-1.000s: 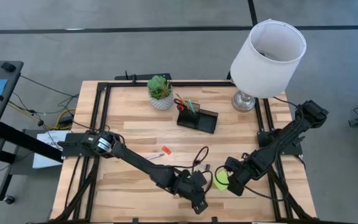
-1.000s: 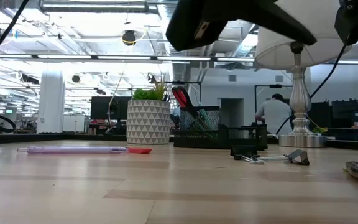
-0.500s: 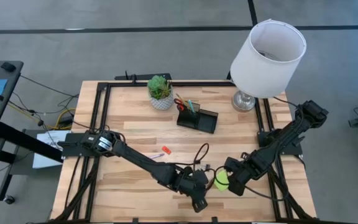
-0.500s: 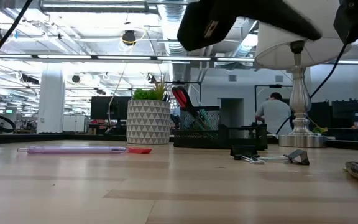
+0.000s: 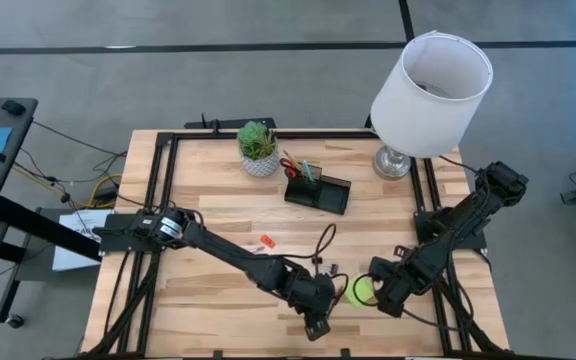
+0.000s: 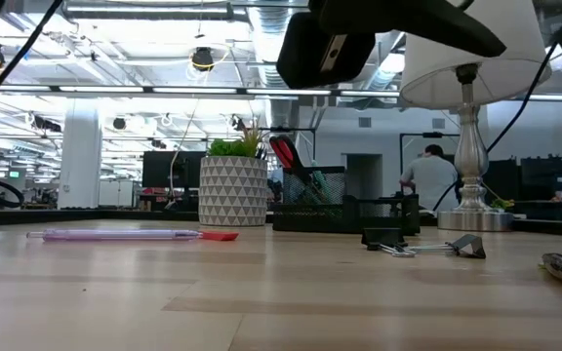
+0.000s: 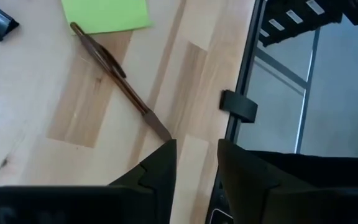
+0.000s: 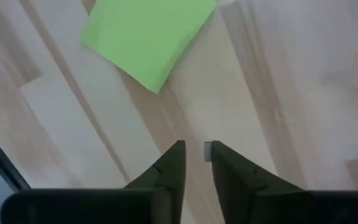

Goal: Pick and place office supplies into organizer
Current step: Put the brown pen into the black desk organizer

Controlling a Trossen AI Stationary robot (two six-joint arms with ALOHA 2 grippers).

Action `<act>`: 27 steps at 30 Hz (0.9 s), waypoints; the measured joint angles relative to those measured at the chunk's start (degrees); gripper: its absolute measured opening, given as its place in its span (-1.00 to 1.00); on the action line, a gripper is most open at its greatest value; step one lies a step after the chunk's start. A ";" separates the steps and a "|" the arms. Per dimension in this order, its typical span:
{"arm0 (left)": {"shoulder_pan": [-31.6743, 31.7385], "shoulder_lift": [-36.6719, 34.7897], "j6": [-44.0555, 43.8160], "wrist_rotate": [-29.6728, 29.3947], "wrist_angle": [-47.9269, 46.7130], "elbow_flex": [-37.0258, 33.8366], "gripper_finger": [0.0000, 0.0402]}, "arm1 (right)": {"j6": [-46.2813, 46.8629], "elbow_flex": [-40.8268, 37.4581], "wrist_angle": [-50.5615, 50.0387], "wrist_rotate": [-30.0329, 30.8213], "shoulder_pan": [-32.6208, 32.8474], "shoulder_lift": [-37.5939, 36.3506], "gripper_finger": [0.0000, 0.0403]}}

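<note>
Grippers: left gripper [image 7: 196,152] and right gripper [image 8: 195,155] both slightly parted, empty; one sticky-note pad [image 8: 146,35], one brown pen [image 7: 118,81].

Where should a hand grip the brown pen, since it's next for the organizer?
Grip the brown pen at mid-shaft, from straight above, fingers across its length: it lies flat and thin on the table, one end beside the green sticky-note pad.

Bright even light, ceiling-lamp glare, blurred right wrist view

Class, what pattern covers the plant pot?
White with grey triangles on the plant pot; clearest in the low view.
</note>
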 joint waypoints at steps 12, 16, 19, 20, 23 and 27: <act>0.17 -0.04 -0.28 7.96 -0.41 0.35 -0.56 | 2.01 -4.79 8.90 1.76 -1.46 0.08 -0.20; 0.45 -0.11 -0.26 9.38 -1.88 1.86 -0.60 | -0.36 -4.79 12.74 2.75 -1.54 0.08 -0.14; 0.52 -0.11 0.61 8.08 -4.83 5.24 -0.63 | -8.02 -4.79 18.60 5.92 -0.66 0.08 -0.11; 0.50 -0.12 1.12 7.21 -5.53 6.74 -0.64 | -11.45 -4.79 20.72 6.81 -0.31 0.08 -0.11; 0.38 -0.13 3.53 3.71 -11.00 12.62 -0.67 | -21.25 -4.76 26.40 10.85 0.69 0.08 -0.10; -0.06 -0.21 6.01 -3.08 -19.95 21.78 -0.69 | -33.68 -4.76 32.51 14.08 0.90 0.08 -0.13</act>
